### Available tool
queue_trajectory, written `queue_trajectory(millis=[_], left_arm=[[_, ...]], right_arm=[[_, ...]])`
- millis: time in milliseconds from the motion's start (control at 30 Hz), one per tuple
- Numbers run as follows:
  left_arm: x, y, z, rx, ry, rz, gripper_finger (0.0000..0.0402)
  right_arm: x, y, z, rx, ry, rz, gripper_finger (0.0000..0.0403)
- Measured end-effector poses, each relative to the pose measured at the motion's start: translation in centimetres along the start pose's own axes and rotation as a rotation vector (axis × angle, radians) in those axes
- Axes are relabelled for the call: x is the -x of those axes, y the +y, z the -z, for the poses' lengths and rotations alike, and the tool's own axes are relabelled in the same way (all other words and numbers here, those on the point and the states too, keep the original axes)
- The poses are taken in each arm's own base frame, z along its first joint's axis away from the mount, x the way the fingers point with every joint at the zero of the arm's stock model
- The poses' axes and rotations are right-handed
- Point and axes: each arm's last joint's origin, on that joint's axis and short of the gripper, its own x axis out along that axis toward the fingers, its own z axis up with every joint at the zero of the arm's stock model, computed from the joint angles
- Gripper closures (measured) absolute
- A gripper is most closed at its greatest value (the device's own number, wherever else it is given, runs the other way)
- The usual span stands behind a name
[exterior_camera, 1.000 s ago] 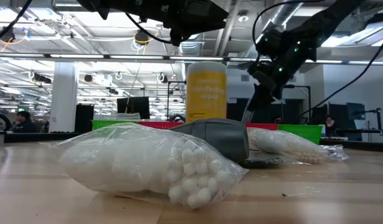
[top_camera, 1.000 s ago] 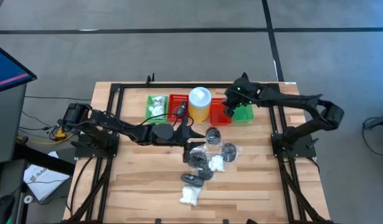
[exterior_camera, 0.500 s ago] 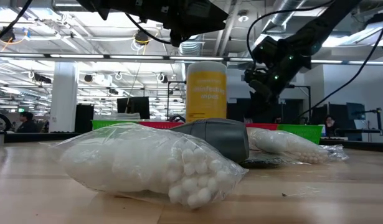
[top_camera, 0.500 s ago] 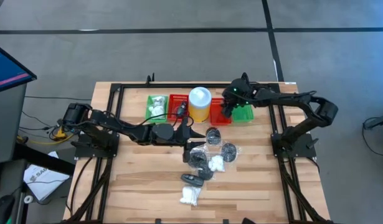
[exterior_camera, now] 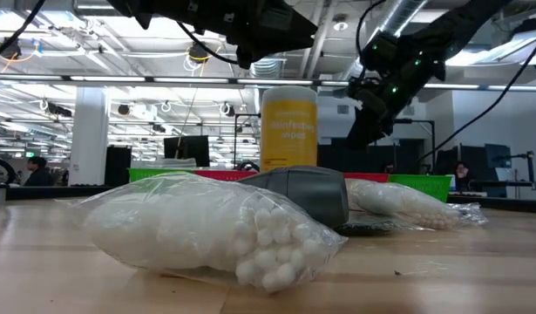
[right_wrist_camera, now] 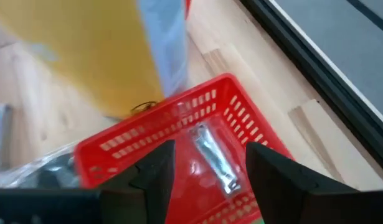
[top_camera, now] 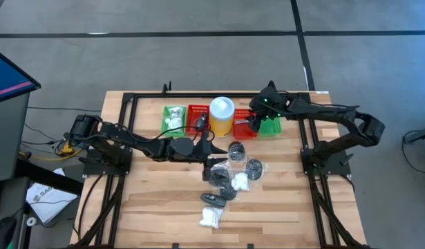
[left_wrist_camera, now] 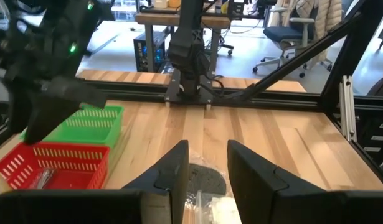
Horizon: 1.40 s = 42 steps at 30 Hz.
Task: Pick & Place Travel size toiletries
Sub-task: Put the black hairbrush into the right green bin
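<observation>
The right gripper, jaws spread and empty, hangs just above the red basket, the silvery-grey bit lying directly beneath it

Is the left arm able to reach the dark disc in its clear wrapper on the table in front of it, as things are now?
Probably yes. The left gripper points nearly level with its fingers parted well above the wrapped dark disc, and nothing stands between them. The right gripper is away, over the red basket.

Red mesh basket, silvery packet, yellow canister.
</observation>
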Motion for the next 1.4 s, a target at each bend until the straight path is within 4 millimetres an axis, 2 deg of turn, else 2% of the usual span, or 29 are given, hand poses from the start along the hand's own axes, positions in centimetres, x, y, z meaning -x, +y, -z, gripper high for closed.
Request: queue_trajectory(millis=[367, 667, 1100, 1400], left_arm=[[0.0, 0.0, 0.1, -0.002, 0.011, -0.001, 0.0298], [0.0, 0.0, 0.1, 0.024, 0.011, -0.001, 0.0298], [0.0, -0.1, 0.3, 0.043, 0.025, 0.001, 0.0298], [0.1, -0.6, 0.4, 0.038, 0.035, 0.031, 0.0298]], right_arm=[[2.9, 5.5, 1.0, 0.055, 0.1, -0.146, 0.0233], [3.5, 8.9, 3.3, 0.036, 0.315, -0.206, 0.025], [4.4, 10.9, 5.2, -0.038, 0.486, -0.185, 0.0263], [4.8, 11.7, 5.8, -0.074, 0.515, -0.121, 0.0264]])
